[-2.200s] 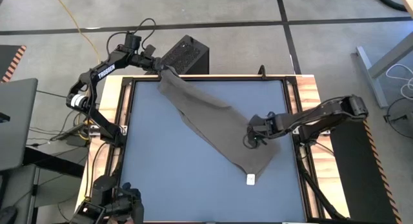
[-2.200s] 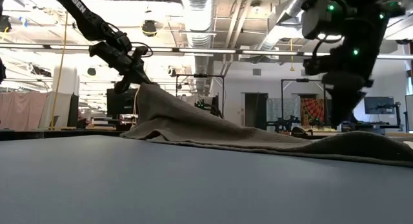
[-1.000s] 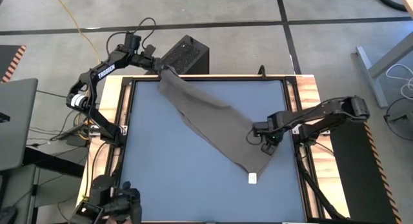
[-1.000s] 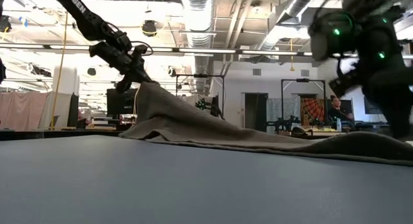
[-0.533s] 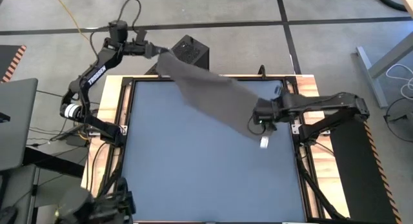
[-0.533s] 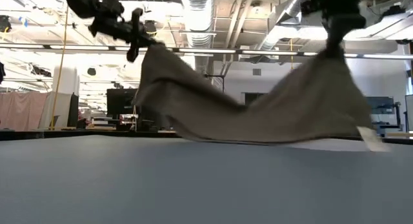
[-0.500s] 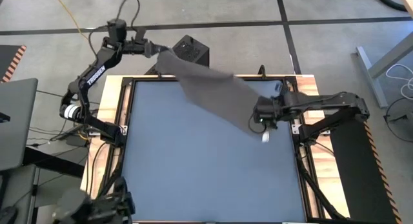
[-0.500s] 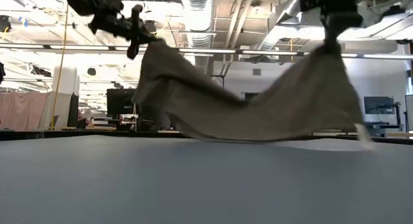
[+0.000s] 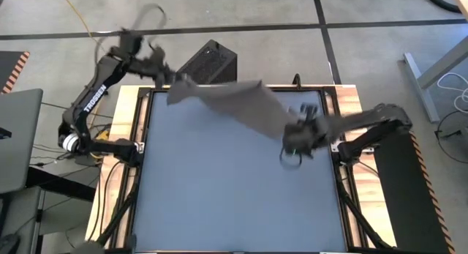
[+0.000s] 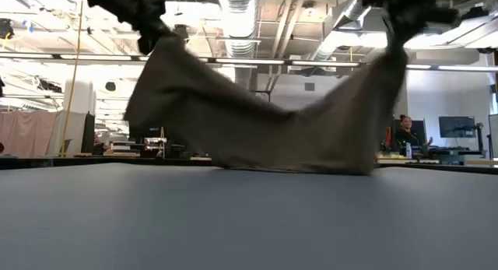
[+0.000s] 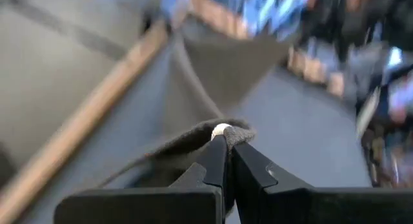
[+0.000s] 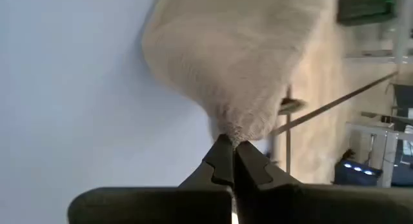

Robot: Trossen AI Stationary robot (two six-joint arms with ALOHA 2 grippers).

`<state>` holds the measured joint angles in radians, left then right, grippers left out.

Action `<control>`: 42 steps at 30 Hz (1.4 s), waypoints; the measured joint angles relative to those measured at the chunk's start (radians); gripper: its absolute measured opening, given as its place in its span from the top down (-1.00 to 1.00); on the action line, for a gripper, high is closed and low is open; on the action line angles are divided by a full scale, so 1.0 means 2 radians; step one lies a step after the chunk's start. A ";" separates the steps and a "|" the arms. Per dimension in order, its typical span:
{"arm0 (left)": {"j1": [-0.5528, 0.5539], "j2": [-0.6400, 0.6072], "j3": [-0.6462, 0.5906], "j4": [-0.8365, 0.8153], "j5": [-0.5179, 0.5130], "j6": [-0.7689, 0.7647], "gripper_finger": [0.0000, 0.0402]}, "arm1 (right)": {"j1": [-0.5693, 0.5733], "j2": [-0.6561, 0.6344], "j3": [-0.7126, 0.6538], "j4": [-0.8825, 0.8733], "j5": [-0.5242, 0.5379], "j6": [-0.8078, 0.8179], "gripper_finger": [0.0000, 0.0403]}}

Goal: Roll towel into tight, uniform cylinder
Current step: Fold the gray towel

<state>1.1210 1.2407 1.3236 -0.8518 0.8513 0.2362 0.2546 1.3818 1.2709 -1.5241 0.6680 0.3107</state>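
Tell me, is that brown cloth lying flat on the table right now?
No: in the low view the towel hangs in the air between the left gripper and the right gripper, sagging in the middle.

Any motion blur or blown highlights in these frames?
High view: both arms and the towel smeared by motion, table sharp. Low view: ceiling lights blown out, towel backlit and dark. Left wrist view: background streaked, its own fingers crisp.

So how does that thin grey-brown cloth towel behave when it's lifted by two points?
The thin grey-brown cloth towel looks floppy: it sags deeply between the left gripper and right gripper. Probably light, since pinches on small bits of fabric hold it. Likely to swing and bunch rather than land flat.
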 joint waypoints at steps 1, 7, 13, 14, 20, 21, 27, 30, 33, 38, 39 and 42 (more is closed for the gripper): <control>-0.016 -0.004 -0.011 -0.027 -0.016 0.014 1.00 | 0.019 0.017 -0.020 0.007 -0.010 0.024 0.94; -0.118 -0.034 -0.111 -0.042 -0.097 -0.026 1.00 | 0.151 0.129 -0.096 0.018 -0.066 0.191 0.94; -0.203 -0.044 -0.200 -0.052 -0.145 -0.068 1.00 | 0.263 0.214 -0.102 0.026 -0.140 0.362 0.94; -0.214 -0.043 -0.213 -0.062 -0.150 -0.072 1.00 | 0.278 0.225 -0.102 0.030 -0.151 0.381 0.94; -0.261 -0.038 -0.266 -0.090 -0.199 -0.106 1.00 | 0.334 0.270 -0.102 0.031 -0.167 0.448 0.93; -0.264 -0.038 -0.270 -0.094 -0.214 -0.111 1.00 | 0.336 0.273 -0.102 0.031 -0.167 0.448 0.93; -0.260 -0.038 -0.265 -0.167 -0.395 -0.152 1.00 | 0.337 0.275 -0.099 0.031 -0.166 0.422 0.93; -0.244 -0.038 -0.257 -0.193 -0.469 -0.165 1.00 | 0.337 0.275 -0.091 0.010 -0.163 0.409 0.93; -0.227 -0.038 -0.249 -0.206 -0.503 -0.167 1.00 | 0.337 0.274 -0.086 -0.012 -0.161 0.409 0.92; -0.213 -0.038 -0.249 -0.214 -0.474 -0.134 1.00 | 0.337 0.274 -0.077 -0.011 -0.161 0.431 0.90; -0.213 -0.038 -0.249 -0.216 -0.474 -0.129 1.00 | 0.336 0.274 -0.074 -0.012 -0.161 0.437 0.88; -0.217 -0.038 -0.249 -0.228 -0.474 -0.117 0.95 | 0.334 0.272 -0.058 -0.011 -0.157 0.444 0.74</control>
<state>0.6880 1.1648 0.8257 -1.3088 -0.0959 0.0032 0.9222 1.9259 1.1554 -1.5460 0.3535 1.1988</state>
